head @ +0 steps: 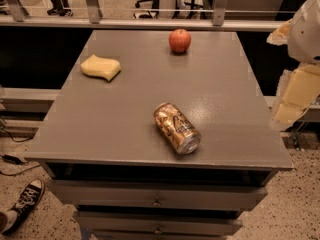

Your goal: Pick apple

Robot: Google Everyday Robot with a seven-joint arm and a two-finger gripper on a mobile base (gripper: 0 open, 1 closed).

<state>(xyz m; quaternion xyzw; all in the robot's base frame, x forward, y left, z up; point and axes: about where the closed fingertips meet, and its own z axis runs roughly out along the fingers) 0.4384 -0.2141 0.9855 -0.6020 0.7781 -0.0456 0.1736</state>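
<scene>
The apple (179, 40) is small, round and red-orange. It stands upright near the far edge of the grey table (125, 124), a little right of centre. My gripper (295, 96) is at the right edge of the view, off the table's right side. It is pale white and yellowish, well to the right of the apple and nearer to me. Nothing is held in it that I can see.
A yellow wavy sponge (101, 67) lies at the table's far left. A gold drink can (177, 128) lies on its side near the front centre. A railing (150, 23) runs behind the table. Drawers (157, 200) sit below. A sneaker (24, 202) is on the floor, lower left.
</scene>
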